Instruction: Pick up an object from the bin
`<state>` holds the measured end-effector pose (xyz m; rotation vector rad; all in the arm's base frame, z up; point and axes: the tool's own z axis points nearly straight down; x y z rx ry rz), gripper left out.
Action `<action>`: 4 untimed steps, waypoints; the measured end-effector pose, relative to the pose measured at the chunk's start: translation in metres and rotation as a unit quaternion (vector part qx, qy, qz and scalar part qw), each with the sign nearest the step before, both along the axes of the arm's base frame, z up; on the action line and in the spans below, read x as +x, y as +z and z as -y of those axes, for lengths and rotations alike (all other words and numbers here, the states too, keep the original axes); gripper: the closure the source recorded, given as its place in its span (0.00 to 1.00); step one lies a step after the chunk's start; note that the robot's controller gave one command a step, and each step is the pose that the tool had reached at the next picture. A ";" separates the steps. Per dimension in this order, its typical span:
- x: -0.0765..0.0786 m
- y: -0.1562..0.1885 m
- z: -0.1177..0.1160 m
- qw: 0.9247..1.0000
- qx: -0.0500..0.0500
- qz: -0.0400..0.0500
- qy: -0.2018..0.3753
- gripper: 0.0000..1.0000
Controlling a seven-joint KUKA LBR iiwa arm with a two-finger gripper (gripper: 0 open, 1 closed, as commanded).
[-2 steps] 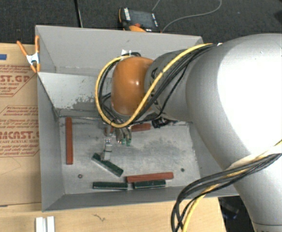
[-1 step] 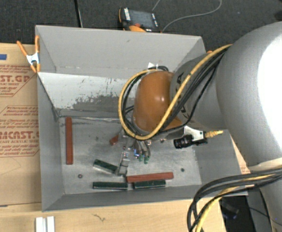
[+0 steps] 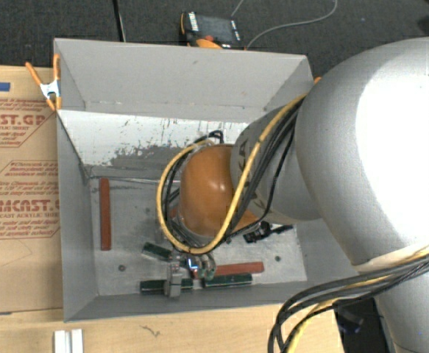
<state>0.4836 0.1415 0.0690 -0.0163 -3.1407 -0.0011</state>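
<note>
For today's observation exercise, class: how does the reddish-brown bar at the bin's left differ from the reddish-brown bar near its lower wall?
The left bar runs up and down the view; the lower bar runs across it. The left bar looks longer. The left bar lies alone, away from the gripper; the lower bar lies right beside it. Both are slim, straight, reddish-brown and flat on the bin floor.
</note>
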 end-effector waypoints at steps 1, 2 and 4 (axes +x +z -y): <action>0.001 0.004 0.001 1.000 0.000 -0.002 -0.001 1.00; 0.068 0.179 -0.041 1.000 0.002 0.006 0.006 1.00; 0.007 0.116 -0.045 0.994 0.000 0.001 0.112 0.00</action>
